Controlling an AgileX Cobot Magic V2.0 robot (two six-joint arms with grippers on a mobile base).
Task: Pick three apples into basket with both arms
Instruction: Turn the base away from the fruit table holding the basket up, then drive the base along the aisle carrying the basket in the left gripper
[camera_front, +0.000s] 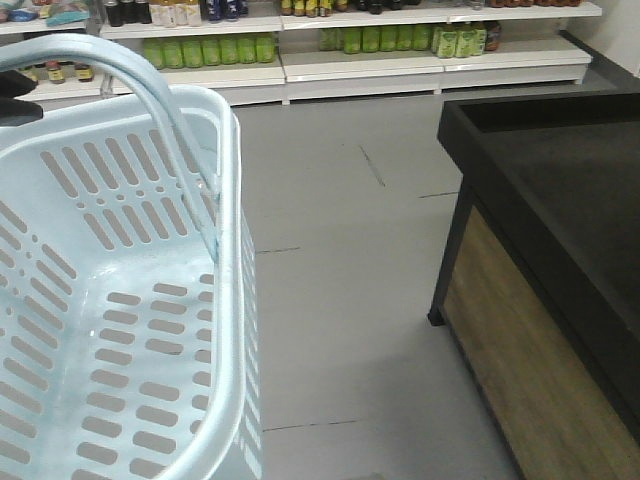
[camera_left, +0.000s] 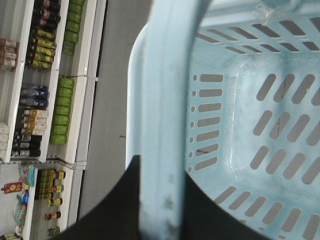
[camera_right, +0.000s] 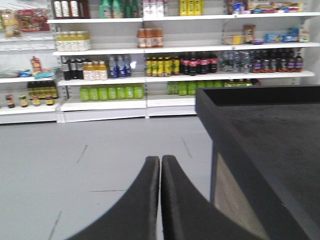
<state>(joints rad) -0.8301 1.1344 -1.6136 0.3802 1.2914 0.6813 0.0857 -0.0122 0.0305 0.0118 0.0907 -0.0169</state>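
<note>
Straddling the pale blue hoop handle (camera_left: 165, 100), the left pincer (camera_left: 162, 170) is clamped on it with a black finger on each side, and the slotted basket (camera_front: 235, 300) below it fills the left of the front view, above the grey floor (camera_front: 340, 250). Across the middle, at the back, run white shelves (camera_front: 350, 60) stocked with bottles. Further right, the right pincer (camera_right: 160, 160) has its two fingers pressed together tip to tip, just left of the black tabletop (camera_right: 270, 130).
</note>
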